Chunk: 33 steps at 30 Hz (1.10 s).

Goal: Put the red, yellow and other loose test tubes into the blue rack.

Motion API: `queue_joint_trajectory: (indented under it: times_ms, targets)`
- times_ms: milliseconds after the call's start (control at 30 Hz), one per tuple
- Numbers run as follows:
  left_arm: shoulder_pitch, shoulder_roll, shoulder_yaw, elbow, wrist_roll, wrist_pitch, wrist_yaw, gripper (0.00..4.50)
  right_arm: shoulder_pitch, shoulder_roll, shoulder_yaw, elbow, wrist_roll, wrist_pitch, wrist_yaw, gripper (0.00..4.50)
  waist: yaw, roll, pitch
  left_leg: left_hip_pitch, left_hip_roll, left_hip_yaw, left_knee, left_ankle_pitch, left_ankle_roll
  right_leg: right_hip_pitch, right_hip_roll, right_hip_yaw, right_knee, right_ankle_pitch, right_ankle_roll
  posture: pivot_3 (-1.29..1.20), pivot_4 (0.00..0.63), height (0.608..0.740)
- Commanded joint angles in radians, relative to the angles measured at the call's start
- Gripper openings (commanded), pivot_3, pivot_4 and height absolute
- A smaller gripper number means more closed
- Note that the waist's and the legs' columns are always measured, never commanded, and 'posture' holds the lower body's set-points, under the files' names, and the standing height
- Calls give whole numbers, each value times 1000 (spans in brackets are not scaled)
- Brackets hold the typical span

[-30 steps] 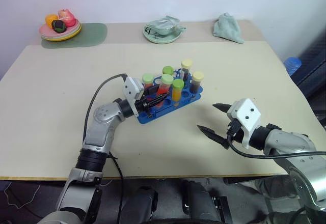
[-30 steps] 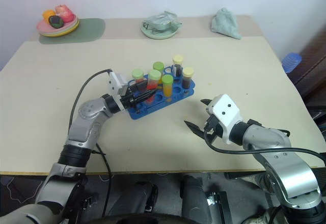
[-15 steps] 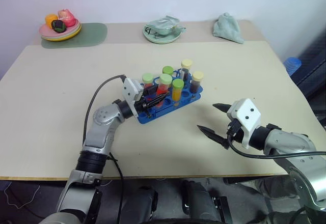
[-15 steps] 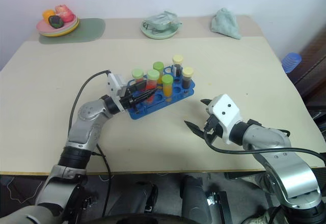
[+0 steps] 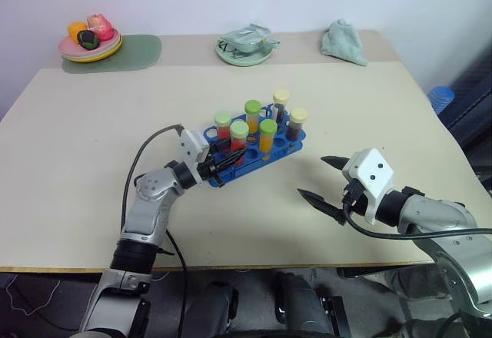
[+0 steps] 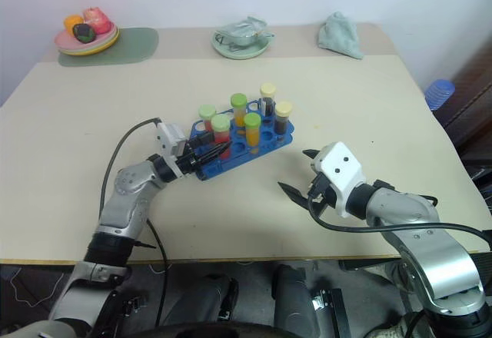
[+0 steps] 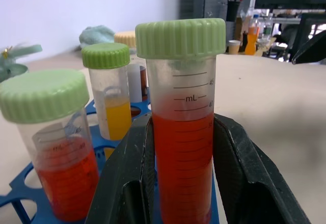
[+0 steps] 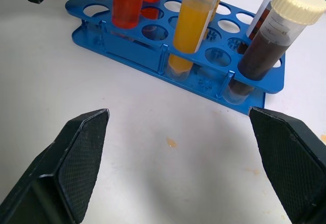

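Observation:
The blue rack [image 5: 247, 164] stands mid-table with several capped tubes upright in it. My left gripper [image 5: 221, 161] is shut on a red test tube with a pale green cap [image 5: 239, 131], [image 7: 181, 147]. This tube is upright at the rack's left end, its lower end down among the holes. Close by it stand another red tube [image 7: 56, 147], a yellow tube [image 5: 267, 137] and a brown tube with a cream cap [image 5: 297, 123]. To the right of the rack my right gripper [image 5: 312, 177] hovers open and holds nothing; its wrist view looks at the rack [image 8: 254, 89].
At the back left a plate of fruit [image 5: 91, 44] rests on a green mat. A pale green bowl [image 5: 246, 48] and a crumpled green cloth [image 5: 344, 42] lie along the back. A blue object [image 5: 442, 96] sits off the table's right edge.
My left gripper has sunk a little with the red tube, which now stands lower in the rack. The right arm has kept still.

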Motion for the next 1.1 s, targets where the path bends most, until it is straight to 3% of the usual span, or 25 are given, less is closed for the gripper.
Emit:
queue_joint_trajectory:
  times_ms: [33, 100, 500, 733, 1100]
  targets:
    - [8, 18, 26, -50, -18, 9, -1, 2293, -18, 2, 3, -7, 10, -14, 3, 4500, 0, 0, 0, 0, 0, 0, 0, 0, 0, 0, 0, 0, 0, 0, 0, 0, 150, 740]
    - [15, 19, 28, -58, 9, -15, 27, 3238, -18, 2, 5, -6, 10, -16, 5, 4500, 2, 0, 0, 0, 0, 0, 0, 0, 0, 0, 0, 0, 0, 0, 0, 0, 150, 740]
    - [170, 124, 100, -216, -9, 7, 62, 3238, 17, -14, -15, 34, 15, -51, 59, 4500, 2, 0, 0, 0, 0, 0, 0, 0, 1, 0, 0, 0, 0, 0, 0, 0, 150, 740]
    - [337, 292, 231, -341, -132, 102, -32, 3238, 140, -22, -161, 45, 27, -65, 81, 4500, 2, 0, 0, 0, 0, 1, 0, -1, 2, 1, 0, 0, -1, 0, 0, 0, 150, 740]
    - [491, 387, 316, -434, -208, 203, -77, 3238, 257, -31, -317, 146, 11, -182, 146, 4500, 1, 1, 0, 1, 1, 1, -1, -2, 2, 3, 0, 0, -2, 0, 0, 0, 150, 740]
